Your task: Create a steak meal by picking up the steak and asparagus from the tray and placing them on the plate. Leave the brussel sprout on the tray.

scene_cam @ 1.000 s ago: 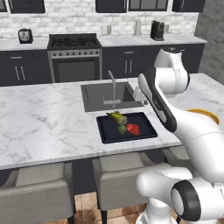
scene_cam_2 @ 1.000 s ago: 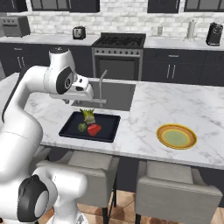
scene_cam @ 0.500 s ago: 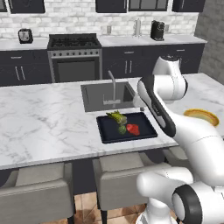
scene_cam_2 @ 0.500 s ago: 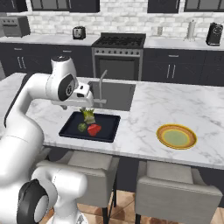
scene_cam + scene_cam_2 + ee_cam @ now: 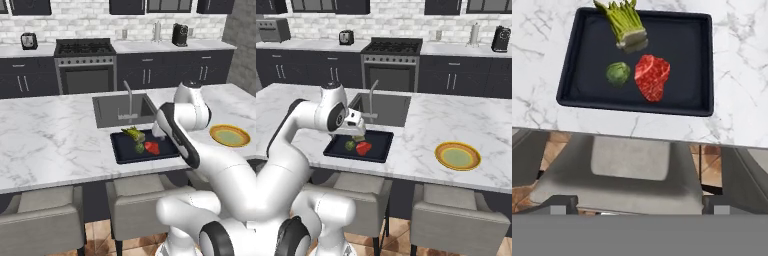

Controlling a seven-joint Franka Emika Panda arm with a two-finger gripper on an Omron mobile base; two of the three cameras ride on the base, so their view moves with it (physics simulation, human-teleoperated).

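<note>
We see even, soft light across all three views, bright on the white marble worktop [image 5: 50, 145] and dimmer along the dark cabinets in the upper part of both base views. No glare or hard highlight shows. A faint soft shadow lies beside the tray [image 5: 692, 60] in the hand view. Both base views look slightly soft and low in detail; the hand view is sharper on the steak [image 5: 652, 76], blurrier toward its lower edge.

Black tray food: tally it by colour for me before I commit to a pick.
On the flat rectangular black tray:
Red: 1, the flat irregular steak
Yellow-green: 1, the bundled asparagus stalks
Dark green: 1, the round brussel sprout
Total: 3
</note>
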